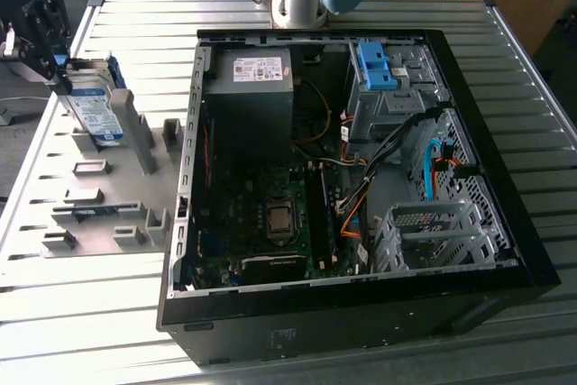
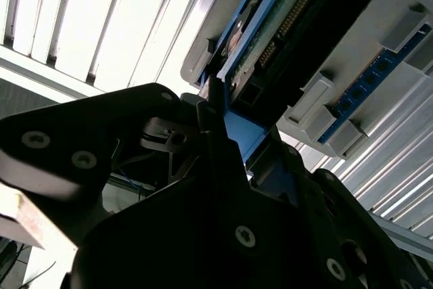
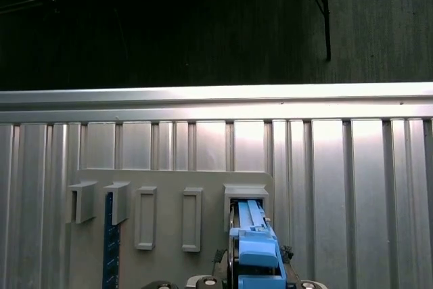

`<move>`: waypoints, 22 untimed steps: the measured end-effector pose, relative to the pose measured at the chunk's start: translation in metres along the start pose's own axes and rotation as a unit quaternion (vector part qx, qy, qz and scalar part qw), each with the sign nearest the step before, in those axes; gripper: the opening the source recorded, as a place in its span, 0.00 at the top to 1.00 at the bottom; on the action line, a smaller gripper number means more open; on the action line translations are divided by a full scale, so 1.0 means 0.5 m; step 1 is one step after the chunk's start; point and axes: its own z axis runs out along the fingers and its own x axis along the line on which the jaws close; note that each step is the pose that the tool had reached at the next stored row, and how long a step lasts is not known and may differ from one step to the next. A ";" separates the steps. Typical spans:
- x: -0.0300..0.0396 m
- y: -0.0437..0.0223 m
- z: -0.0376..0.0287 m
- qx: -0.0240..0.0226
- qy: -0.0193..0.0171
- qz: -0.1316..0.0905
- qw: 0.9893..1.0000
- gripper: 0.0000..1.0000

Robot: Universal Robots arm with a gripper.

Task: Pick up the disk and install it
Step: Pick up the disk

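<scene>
The disk [image 1: 93, 107], silver with a white and blue label and blue side rails, stands on edge at the far end of a grey slotted holder plate [image 1: 108, 196] on the exterior view's left. My black gripper [image 1: 63, 74] sits at the disk's top edge. In the second wrist view the gripper [image 2: 233, 133] is shut on the disk's blue rail, and the disk's circuit-board side [image 2: 284, 25] stretches away from the fingers. In the first wrist view the blue rail [image 3: 254, 235] sits in a slot of the holder plate [image 3: 169, 181].
An open dark computer case [image 1: 505, 178] lies on the slatted metal table [image 1: 81, 331], right of the holder. Inside it a blue bracket [image 1: 377, 65] sits on the drive cage, with cables and a motherboard [image 1: 270, 214]. A thin blue strip [image 3: 109, 248] stands in another holder slot.
</scene>
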 end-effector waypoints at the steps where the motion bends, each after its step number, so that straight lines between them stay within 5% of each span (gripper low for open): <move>1: 0.000 0.000 0.000 0.000 0.000 0.000 1.000 0.63; 18: 0.000 0.000 0.000 0.000 0.000 0.004 1.000 0.56; 22: 0.000 0.000 0.000 0.000 0.000 0.005 1.000 0.64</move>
